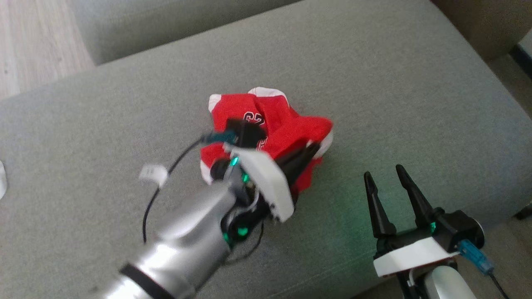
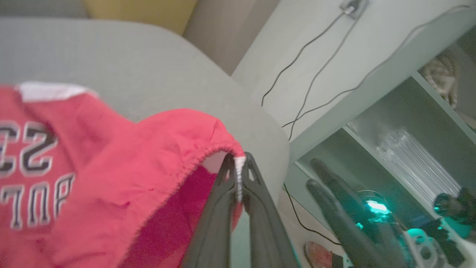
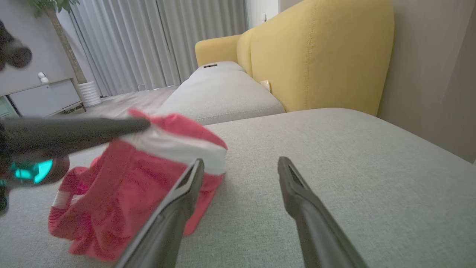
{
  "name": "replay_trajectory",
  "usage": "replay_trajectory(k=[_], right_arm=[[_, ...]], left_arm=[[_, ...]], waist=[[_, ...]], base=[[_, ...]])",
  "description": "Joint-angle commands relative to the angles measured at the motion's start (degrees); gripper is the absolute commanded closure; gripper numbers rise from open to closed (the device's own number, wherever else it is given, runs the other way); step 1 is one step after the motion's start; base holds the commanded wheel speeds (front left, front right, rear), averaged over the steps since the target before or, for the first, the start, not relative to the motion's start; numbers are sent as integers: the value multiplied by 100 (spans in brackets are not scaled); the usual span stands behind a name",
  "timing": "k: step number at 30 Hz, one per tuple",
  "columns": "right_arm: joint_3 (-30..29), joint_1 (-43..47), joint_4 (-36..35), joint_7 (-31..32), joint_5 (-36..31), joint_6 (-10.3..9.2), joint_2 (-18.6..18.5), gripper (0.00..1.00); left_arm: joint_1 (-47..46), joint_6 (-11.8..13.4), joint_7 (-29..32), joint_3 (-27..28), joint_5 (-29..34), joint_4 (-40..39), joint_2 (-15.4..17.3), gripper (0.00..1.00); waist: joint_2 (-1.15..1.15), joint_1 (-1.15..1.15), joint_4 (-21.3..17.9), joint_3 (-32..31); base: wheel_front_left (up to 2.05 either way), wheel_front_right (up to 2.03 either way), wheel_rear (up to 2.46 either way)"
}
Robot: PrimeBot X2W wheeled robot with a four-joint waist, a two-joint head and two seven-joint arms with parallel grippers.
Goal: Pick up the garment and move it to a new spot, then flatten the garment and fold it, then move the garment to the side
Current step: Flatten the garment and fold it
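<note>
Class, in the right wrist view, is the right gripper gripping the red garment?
No: the right gripper stands open over bare cushion, beside the garment.

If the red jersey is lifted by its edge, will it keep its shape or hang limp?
Probably limp: the crumpled red fabric jersey lies in soft folds. Likely light: the left gripper holds it by a thin hem pinch. It may drag on the grey woven cushion.

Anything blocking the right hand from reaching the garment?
Nothing visible. Only bare cushion lies between the open right hand and the red garment. The left hand is shut on its hem, on the side facing the right hand.
</note>
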Motion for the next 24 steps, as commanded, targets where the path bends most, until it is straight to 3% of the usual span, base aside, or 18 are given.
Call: replay_trajectory(k=[1, 5, 9, 14, 17, 22, 24], right_arm=[[128, -112, -147, -22, 21, 21, -19, 0], [102, -5, -131, -22, 4, 21, -19, 0], [3, 73, -211, -22, 43, 21, -19, 0], [-55, 218, -261, -22, 20, 21, -19, 0], [-172, 342, -279, -22, -2, 21, -19, 0], [-211, 503, -230, -22, -89, 21, -19, 0], [-127, 503, -127, -22, 5, 21, -20, 0]], left_arm=[[-598, -42, 40, 124, 60, -340, 148, 100], [-1134, -74, 283, 162, 23, -1009, 533, 100], [-1033, 0, 348, 372, -26, -1838, 1231, 100], [299, 560, 76, 576, -37, -2812, 2479, 100], [1391, 923, -291, 758, -295, -3213, 3030, 100], [2525, 1306, -742, 838, -395, -3420, 3559, 100], [2599, 1279, -789, 726, -140, -3337, 3754, 100]], waist=[[0, 0, -34, -154], [0, 0, -1, -352], [0, 0, 145, -443], [0, 0, 497, -501], [0, 0, 824, -519], [0, 0, 1507, -554], [0, 0, 1769, -529]], base=[[0, 0, 0], [0, 0, 0], [0, 0, 0], [0, 0, 0], [0, 0, 0], [0, 0, 0], [0, 0, 0]])
